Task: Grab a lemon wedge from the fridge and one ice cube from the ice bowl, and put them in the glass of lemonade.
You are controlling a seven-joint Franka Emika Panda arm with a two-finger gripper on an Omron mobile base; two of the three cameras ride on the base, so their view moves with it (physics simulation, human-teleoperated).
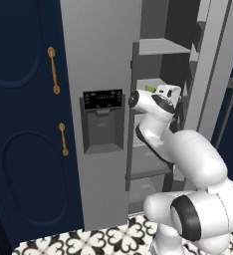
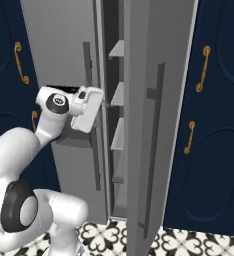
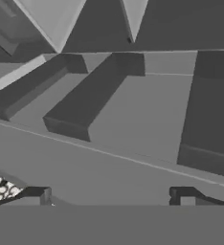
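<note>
We stand before the fridge [image 1: 101, 60], its tall grey steel body between navy cabinets [image 1: 24, 124] with brass handles [image 1: 53, 70]. The left door, bearing the black-panelled dispenser recess [image 1: 103, 122], is closed; the right door [image 2: 156, 115] is swung open, its long dark handle [image 2: 154, 150] facing out in the right base view. Grey shelves [image 1: 161, 47] are stacked inside the open compartment. Our white arm [image 1: 188, 164] rises over the black-and-white patterned floor tiles [image 1: 113, 239] and reaches toward the open side, the hand level with a middle shelf. In the hand view our claw [image 3: 114, 196] is released, its two dark fingertips [image 3: 37, 195] standing wide apart with nothing between them, facing grey shelf surfaces and dark ribs inside the fridge. A small green item rests on that middle shelf just beside the hand in the left base view.
</note>
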